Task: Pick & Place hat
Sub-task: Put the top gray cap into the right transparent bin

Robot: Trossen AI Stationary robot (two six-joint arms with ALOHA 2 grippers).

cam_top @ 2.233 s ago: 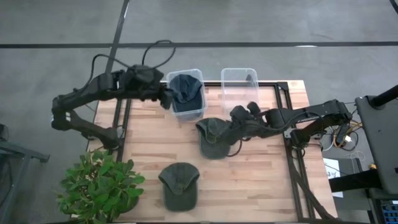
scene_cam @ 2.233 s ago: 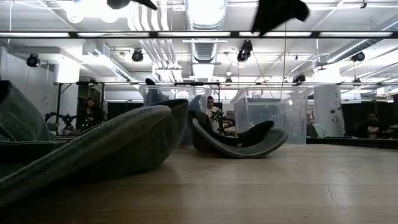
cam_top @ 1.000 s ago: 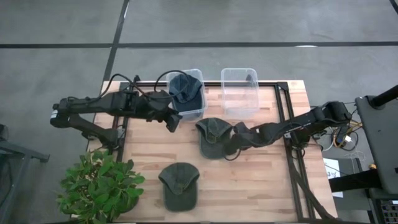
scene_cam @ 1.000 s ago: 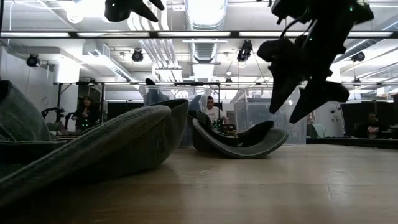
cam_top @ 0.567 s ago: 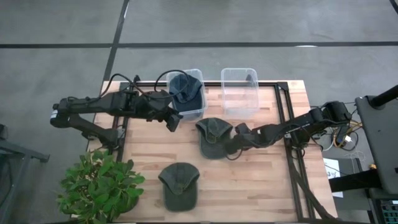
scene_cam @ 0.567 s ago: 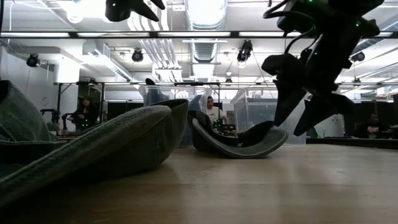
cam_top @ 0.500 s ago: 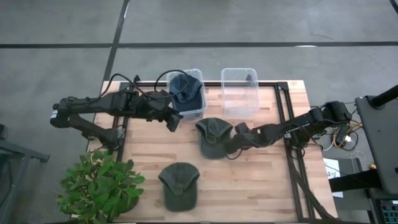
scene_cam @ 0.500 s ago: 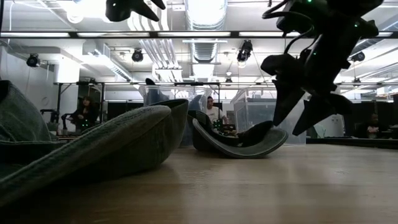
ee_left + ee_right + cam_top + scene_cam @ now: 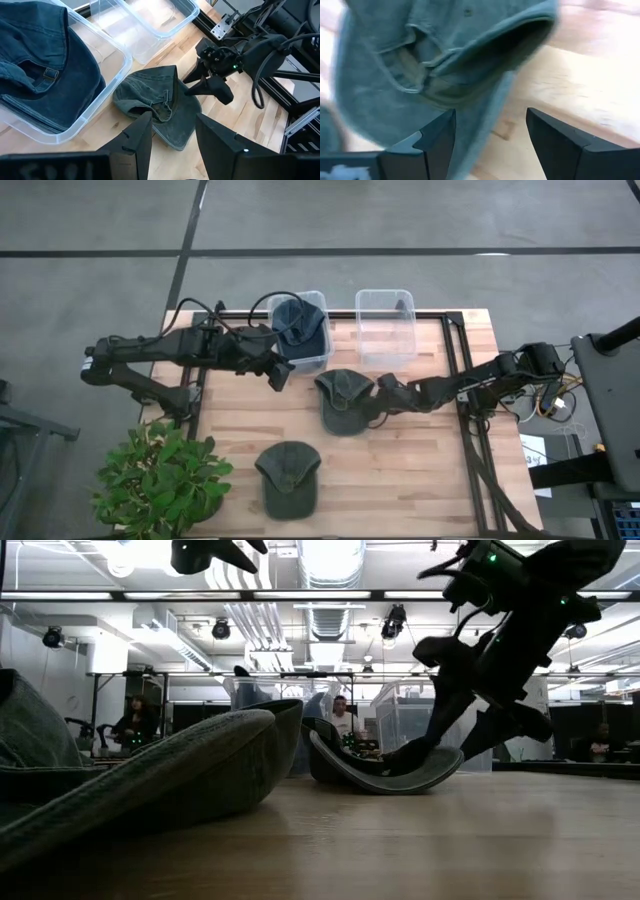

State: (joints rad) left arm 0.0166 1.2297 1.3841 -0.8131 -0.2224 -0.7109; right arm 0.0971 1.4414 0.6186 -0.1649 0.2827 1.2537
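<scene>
- Two olive caps lie on the table [image 9: 420, 470]: the middle cap [image 9: 343, 399], upturned, and another cap [image 9: 288, 476] nearer the front edge.
- Right gripper [image 9: 384, 393] sits at the middle cap's right edge, fingers spread wide, holding nothing.
- Judged best: straddle the raised rim, close firmly, lift clear, then carry to the empty clear bin [image 9: 385, 326] beyond.
- Left gripper [image 9: 277, 373] waits open beside the bin holding a blue cap [image 9: 297, 321].

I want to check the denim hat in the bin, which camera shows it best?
The left wrist view: the blue denim hat fills the clear bin, strap visible. The high view shows it small; the low and right wrist views don't show it clearly.
</scene>
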